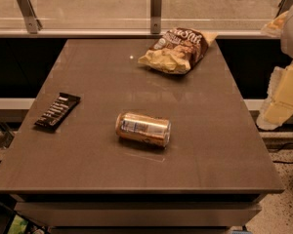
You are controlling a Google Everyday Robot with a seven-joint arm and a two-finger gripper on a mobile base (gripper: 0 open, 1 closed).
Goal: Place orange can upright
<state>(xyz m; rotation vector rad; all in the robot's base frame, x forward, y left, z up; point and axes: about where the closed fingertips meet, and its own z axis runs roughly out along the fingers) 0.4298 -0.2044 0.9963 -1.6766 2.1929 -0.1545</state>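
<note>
Orange-gold metal is catching the light near the middle of the table (102, 169), where the orange can (143, 129) is lying on its side, its length running roughly left to right. It is sitting well apart from the chip bag (178, 50) at the far edge and from the dark snack bar (57, 111) on the left, so nothing is crowding it.

I am judging the can to be light and stiff along its length, though its thin wall is likely giving way under a hard squeeze. Its shiny skin is looking slippery, and its round body is liable to roll toward the near or far edge at a nudge. The safest hold is probably lying across the middle of the body, over the pale label band, with even pressure from the near and far sides. Tipping it up then means turning it a quarter turn and setting it down on one flat end.

At the right edge, off the table and level with its side, the pale cream gripper (282, 97), or what appears to be it, is hanging beside the table, well apart from the can. Only part of it is showing, so I cannot tell whether it is open or closed. It is holding nothing that I can make out.
</note>
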